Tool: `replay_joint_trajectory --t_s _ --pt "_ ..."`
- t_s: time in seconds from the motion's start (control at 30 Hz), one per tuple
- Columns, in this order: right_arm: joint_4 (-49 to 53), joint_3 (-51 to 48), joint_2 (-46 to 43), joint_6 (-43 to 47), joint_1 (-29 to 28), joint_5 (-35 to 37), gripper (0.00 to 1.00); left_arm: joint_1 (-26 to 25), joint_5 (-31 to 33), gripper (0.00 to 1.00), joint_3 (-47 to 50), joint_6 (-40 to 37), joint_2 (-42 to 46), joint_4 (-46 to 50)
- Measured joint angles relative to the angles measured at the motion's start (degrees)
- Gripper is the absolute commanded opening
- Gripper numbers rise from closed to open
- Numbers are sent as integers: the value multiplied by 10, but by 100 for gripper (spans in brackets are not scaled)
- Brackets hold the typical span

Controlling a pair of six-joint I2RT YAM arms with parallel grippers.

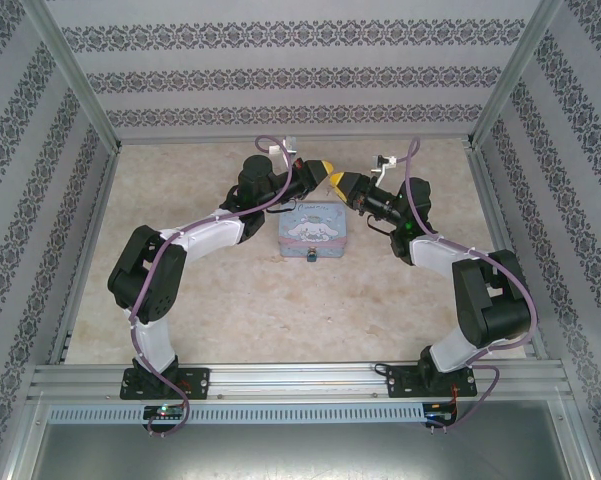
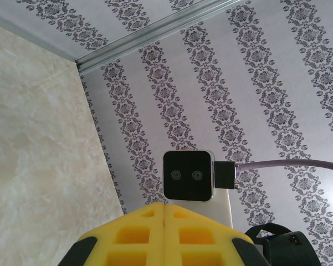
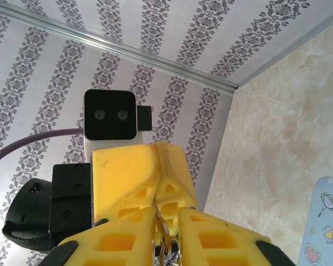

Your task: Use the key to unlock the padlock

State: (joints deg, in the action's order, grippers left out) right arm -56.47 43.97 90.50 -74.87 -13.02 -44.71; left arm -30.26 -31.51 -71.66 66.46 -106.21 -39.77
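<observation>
Metal — seemingly the key (image 3: 164,244) — is pinched by the left gripper above the tin (image 1: 310,232); it could be dislodged by the closing right gripper.

Black-and-white arms (image 1: 215,232) carry purple cables (image 1: 411,170) and yellow pincer fingers (image 2: 136,235).

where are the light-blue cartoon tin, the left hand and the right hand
light-blue rectangular cartoon tin (image 1: 310,228): top view, middle of its lid
left yellow-fingered hand (image 2: 164,209): left wrist view, seam between its fingertips
right yellow-fingered hand (image 3: 167,217): right wrist view, gap between its fingertips
</observation>
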Motion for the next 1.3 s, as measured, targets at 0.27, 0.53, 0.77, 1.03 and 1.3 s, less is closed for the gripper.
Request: replay_joint_trajectory --t_s 0.27,0.53,0.77,1.03,1.3 --pt "-3 -3 0 0 0 0 6 0 0 0 0 0 0 3" --pt "-13 -10 0 -3 0 10 0 0 1 0 1 1 0 3" --pt "-17 -20 0 -4 0 20 0 0 3 0 10 11 0 2" --pt "-17 -27 0 -11 0 29 0 0 5 0 20 19 0 -2" --pt "-19 -28 2 -16 2 35 0 0 6 59 20 20 0 0"
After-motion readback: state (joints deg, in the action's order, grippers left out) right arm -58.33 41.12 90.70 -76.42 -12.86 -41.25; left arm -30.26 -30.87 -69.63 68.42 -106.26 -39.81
